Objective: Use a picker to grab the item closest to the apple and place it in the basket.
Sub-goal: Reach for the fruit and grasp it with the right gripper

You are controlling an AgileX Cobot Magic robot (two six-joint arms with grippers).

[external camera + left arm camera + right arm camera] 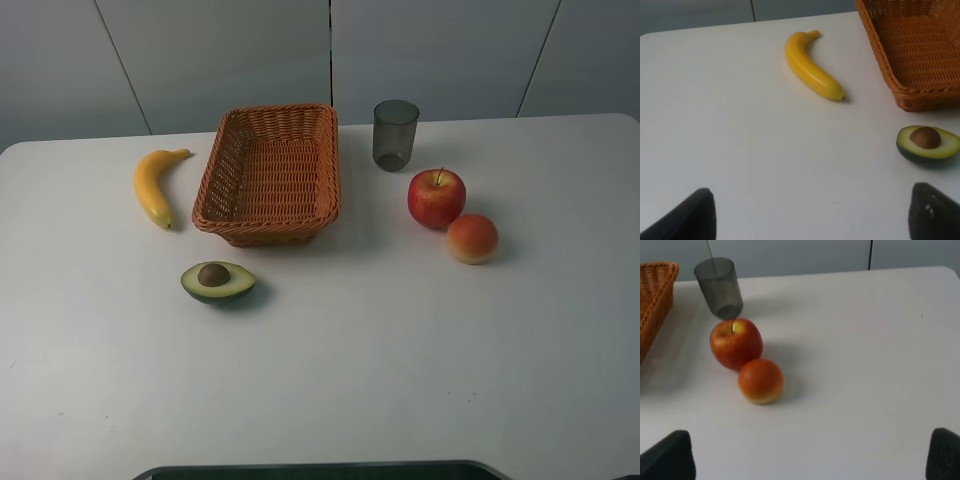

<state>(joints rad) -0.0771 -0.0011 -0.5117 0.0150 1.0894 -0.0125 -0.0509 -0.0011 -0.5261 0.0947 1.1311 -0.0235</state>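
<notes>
A red apple (436, 197) (736, 343) sits right of the wicker basket (268, 172) (652, 300). Touching or almost touching it, just nearer the front, lies an orange-red peach-like fruit (472, 238) (760, 380). The basket (920, 55) holds nothing. No gripper shows in the exterior high view. In the left wrist view the left gripper (810, 215) stands open above bare table, its dark fingertips (690, 217) at the frame's lower corners. The right gripper (810, 460) is open too, fingertips (667, 460) wide apart, some way short of the fruit.
A grey translucent cup (395, 134) (718, 287) stands behind the apple. A yellow banana (155, 184) (812, 65) lies left of the basket. A halved avocado (217, 282) (928, 143) with its pit lies in front of the basket. The white table (360, 350) ends at a dark front edge.
</notes>
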